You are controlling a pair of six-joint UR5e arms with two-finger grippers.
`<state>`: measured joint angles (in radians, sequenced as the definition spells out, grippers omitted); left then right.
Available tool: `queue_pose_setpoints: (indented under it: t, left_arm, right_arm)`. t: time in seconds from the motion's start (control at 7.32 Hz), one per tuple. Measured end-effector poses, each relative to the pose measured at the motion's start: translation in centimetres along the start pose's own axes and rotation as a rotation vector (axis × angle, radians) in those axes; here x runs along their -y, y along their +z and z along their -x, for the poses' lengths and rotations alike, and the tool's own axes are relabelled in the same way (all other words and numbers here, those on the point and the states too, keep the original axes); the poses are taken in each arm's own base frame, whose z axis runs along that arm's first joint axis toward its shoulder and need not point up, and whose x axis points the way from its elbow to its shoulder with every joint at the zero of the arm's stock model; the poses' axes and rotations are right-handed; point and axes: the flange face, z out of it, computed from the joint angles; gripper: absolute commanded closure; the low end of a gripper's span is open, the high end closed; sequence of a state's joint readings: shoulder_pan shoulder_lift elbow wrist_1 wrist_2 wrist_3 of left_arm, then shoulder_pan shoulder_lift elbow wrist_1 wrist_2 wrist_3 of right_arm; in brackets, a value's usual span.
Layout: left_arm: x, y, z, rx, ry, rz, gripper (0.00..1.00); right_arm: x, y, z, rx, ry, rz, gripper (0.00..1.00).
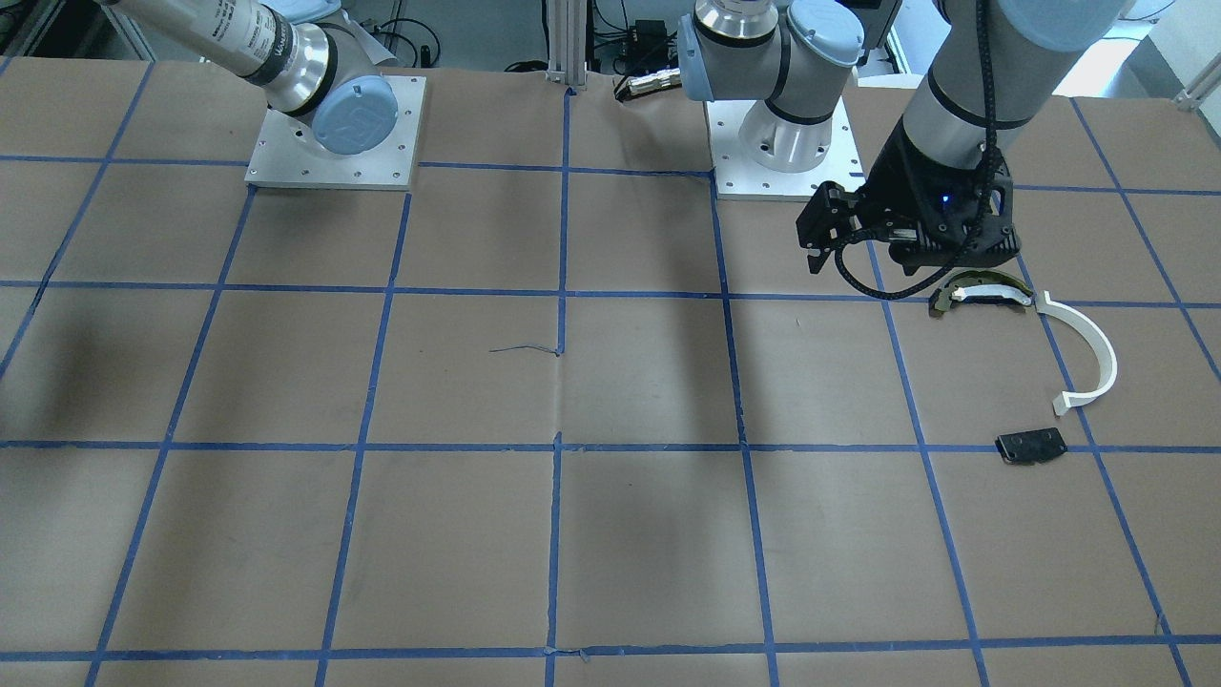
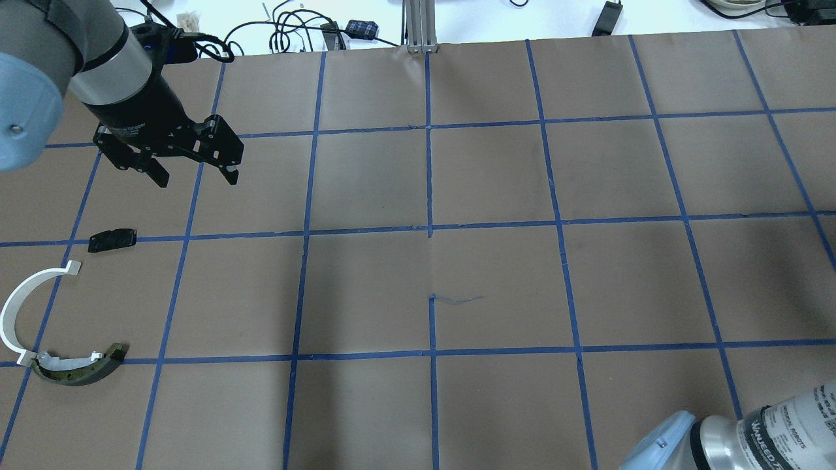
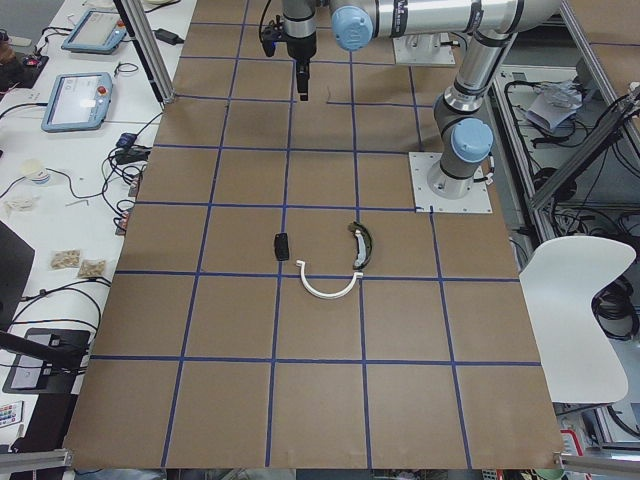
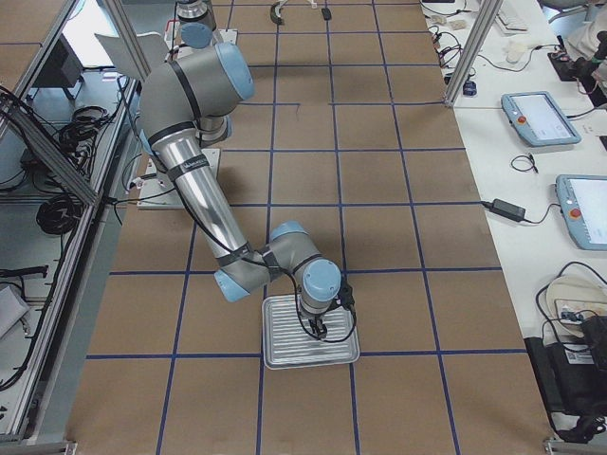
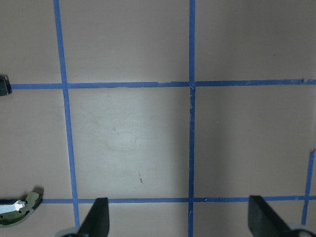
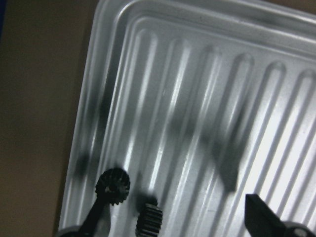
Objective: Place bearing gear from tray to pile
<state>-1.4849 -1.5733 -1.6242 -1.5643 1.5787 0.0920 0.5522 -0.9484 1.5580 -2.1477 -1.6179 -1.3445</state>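
So the right gripper (image 6: 178, 222) has its fingers (image 6: 96, 222) right up in the lens in its wrist view. They're spread wide and holding nothing. One gear (image 6: 112, 186) lies flat just past the fingertip on that view's left, and I can't tell if they touch. The second gear (image 6: 149, 217) stands on edge between the fingers, closer to that same one. Both sit near the middle of one long side of the ribbed tray (image 6: 113, 29), with the gripper hanging low over it.

The pile (image 3: 328, 295) is way off at the other end of the table (image 2: 496, 281), over by the left gripper (image 2: 196, 177). That one's also wide open and empty, up above the brown paper. The pile sits off to its side, with none of it between the fingers. There's a black plate (image 2: 112, 239), a white arc (image 2: 29, 279) and a curved metal piece (image 2: 78, 369). The arc's end is right against the metal piece, and the plate lies apart from both.
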Motion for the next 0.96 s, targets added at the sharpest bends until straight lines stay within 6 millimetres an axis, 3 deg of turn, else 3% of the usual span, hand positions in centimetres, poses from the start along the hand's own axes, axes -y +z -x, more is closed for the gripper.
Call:
queue_pose_setpoints:
  t: [0.14,0.68,0.82,0.96]
  left_arm:
    - [0.01,0.01,-0.03,-0.001,0.000,0.000,0.00]
    - [0.06,-0.06,-0.17,-0.002,0.002,-0.007,0.00]
    - [0.12,-0.11,-0.21,-0.002,0.003,-0.011,0.00]
    - [0.16,-0.12,-0.22,-0.002,0.004,-0.013,0.00]
  right_arm:
    - [-0.03,0.17,-0.07,0.002,0.000,0.001,0.36]
    - [-0.30,0.31,0.38,0.023,0.000,0.018,0.37]
    - [-0.35,0.34,0.43,0.027,0.000,0.020,0.41]
    - [-0.39,0.36,0.50,0.032,-0.001,0.022,0.59]
